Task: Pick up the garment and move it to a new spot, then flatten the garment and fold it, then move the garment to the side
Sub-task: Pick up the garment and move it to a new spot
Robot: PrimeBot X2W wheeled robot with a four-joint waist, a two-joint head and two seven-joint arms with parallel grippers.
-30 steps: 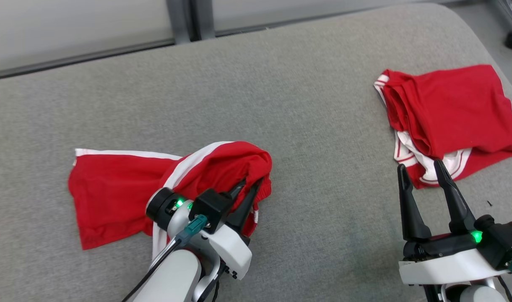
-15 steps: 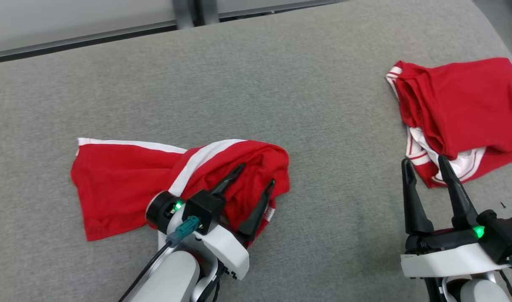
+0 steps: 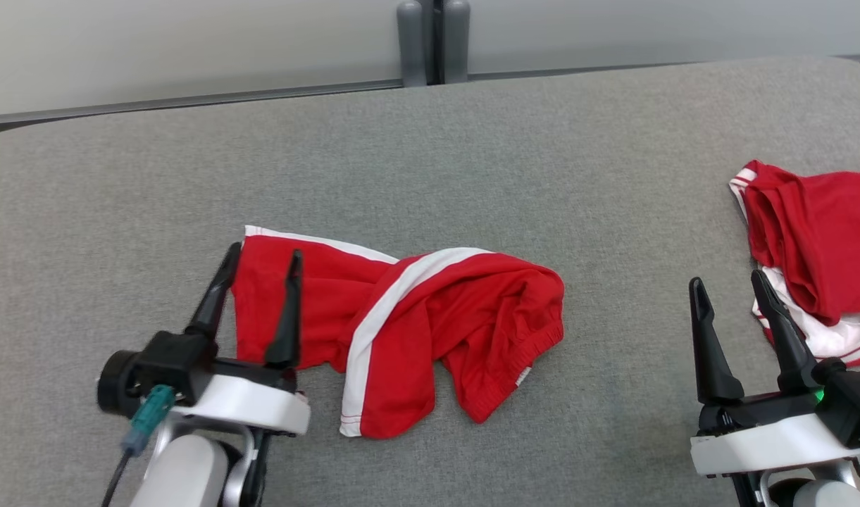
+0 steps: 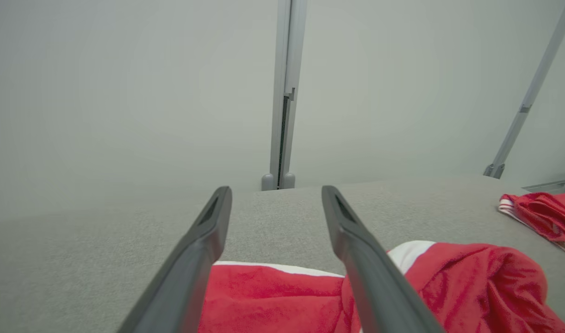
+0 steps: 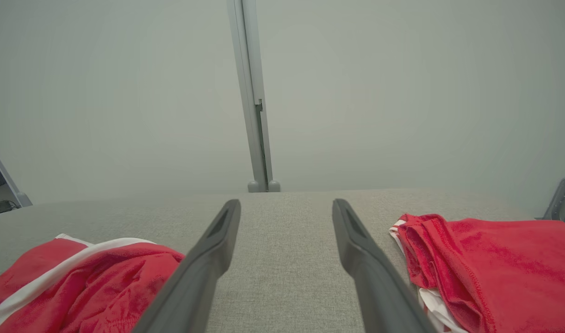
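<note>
Garment (image 3: 415, 331) lies crumpled on our grey pad (image 3: 472, 141), in front of the post (image 3: 433, 42). Left of the post our left gripper (image 3: 265, 251) hangs spread, empty. Right of it our right gripper (image 3: 727, 279) gapes empty, a second red garment (image 3: 817, 232) farther right. Our left wrist view adds a slanted strut (image 4: 527, 92) right of the post.

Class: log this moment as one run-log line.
left gripper: open | right gripper: open | garment: crumpled on grey surface | second garment: right

Garment (image 3: 430, 317) red, white stripe; surface (image 3: 472, 155) grey; folded garment (image 3: 817, 232) red-white.
</note>
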